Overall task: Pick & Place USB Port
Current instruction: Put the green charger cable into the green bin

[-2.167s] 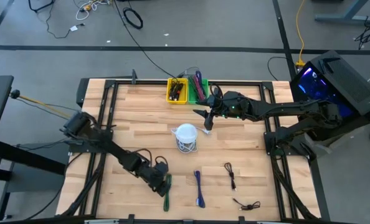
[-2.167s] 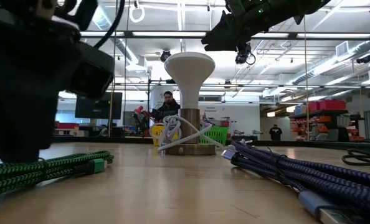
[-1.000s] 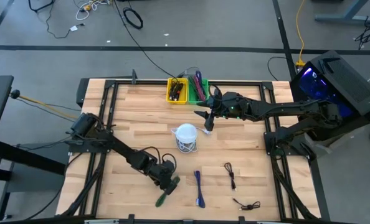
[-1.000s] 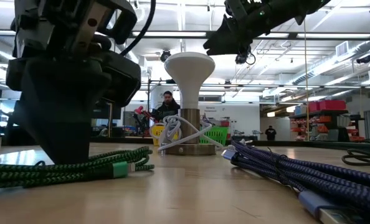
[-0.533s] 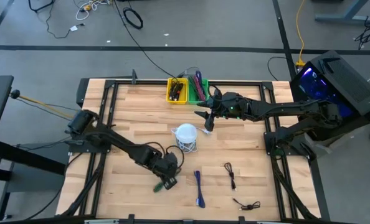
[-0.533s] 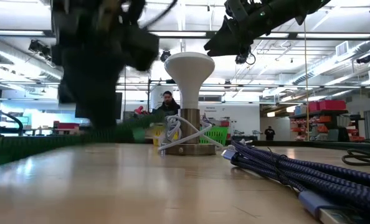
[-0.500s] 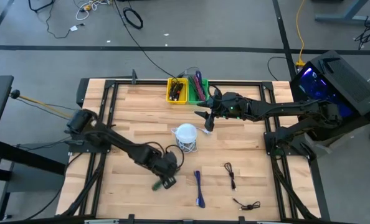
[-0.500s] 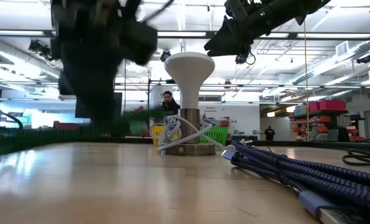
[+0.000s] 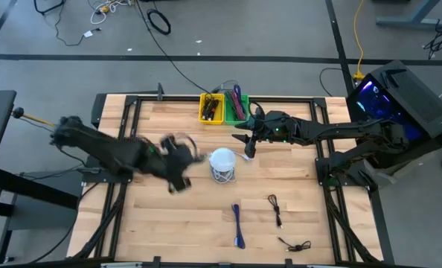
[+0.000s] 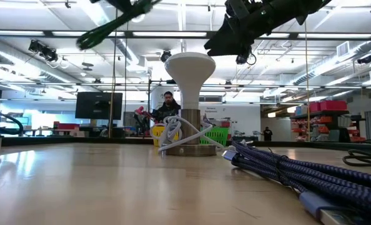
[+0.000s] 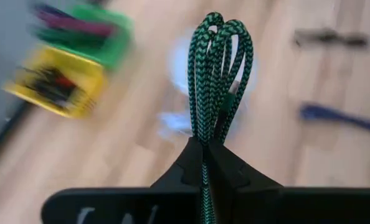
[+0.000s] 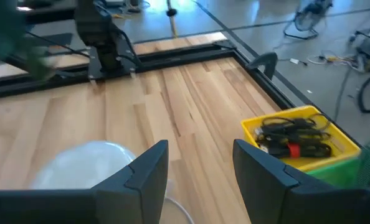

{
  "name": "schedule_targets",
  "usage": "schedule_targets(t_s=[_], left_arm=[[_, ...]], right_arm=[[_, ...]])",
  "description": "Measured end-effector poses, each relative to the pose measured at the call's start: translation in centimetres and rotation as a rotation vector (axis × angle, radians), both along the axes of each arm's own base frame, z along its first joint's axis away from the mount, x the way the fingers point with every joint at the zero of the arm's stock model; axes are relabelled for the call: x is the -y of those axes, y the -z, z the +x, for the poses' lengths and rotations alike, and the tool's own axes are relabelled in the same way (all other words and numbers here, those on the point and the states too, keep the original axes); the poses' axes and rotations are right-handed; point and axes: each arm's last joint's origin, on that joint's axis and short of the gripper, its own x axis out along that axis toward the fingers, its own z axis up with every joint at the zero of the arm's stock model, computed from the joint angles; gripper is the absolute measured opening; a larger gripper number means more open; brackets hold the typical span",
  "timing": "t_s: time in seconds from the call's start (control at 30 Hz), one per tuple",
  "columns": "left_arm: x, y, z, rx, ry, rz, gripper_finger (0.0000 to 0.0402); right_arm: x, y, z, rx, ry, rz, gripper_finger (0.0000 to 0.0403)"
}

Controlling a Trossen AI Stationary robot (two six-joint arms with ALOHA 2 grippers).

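Note:
A coiled green braided cable [image 11: 217,74] is in my left gripper [image 11: 203,149], which is shut on it. That gripper [image 9: 176,175] hangs in the air left of a white dome-topped stand [image 9: 222,164] wound with white cord. The low view shows the cable [image 10: 113,24] high above the table. My right gripper [image 9: 247,141] hovers open just beyond the stand, its fingers [image 12: 144,168] empty above the white dome [image 12: 85,165]. My left gripper pinches the bundled strands of the green cable [image 11: 203,138] between its two fingers, several strands together. The looped end [image 11: 221,37] sticks out past the fingertips. The cable is lifted clear of the table.
A yellow bin [image 9: 210,108] and a green bin [image 9: 236,104] with cables stand at the far edge. A blue cable [image 9: 237,223] and two black cables [image 9: 274,208] [image 9: 295,244] lie on the near right of the table. A person [image 10: 168,106] stands far behind.
My left gripper has risen from the near part of the table and swung toward the far side, ending left of the white stand. The green cable, which lay on the table a second ago, has come up with it and hangs clear.

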Motion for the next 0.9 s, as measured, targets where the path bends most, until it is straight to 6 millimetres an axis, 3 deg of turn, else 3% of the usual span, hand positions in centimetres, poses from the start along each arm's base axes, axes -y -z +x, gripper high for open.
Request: schedule_targets(t_s=[0.17,0.33,0.6,0.9], left_arm=[[-3.2,-4.2,-3.5,0.17,0.007,0.111,0.0007],[-5.6,-5.4,-4.7,0.289,0.074,0.172,0.0007],[-8.3,-4.5,-2.8,0.49,0.196,0.19,0.0007],[-10.9,-3.9,0.0,0.69,0.33,0.16,0.0006]], right_arm=[[-0.2,-0.8,0.3,0.089,-0.064,0.013,0.018],[-0.5,-2.5,0.8,0.27,-0.099,-0.022,0.018],[-0.8,-4.3,0.9,0.449,-0.113,-0.073,0.018],[-1.3,-3.7,1.5,0.434,-0.133,-0.09,0.018]])
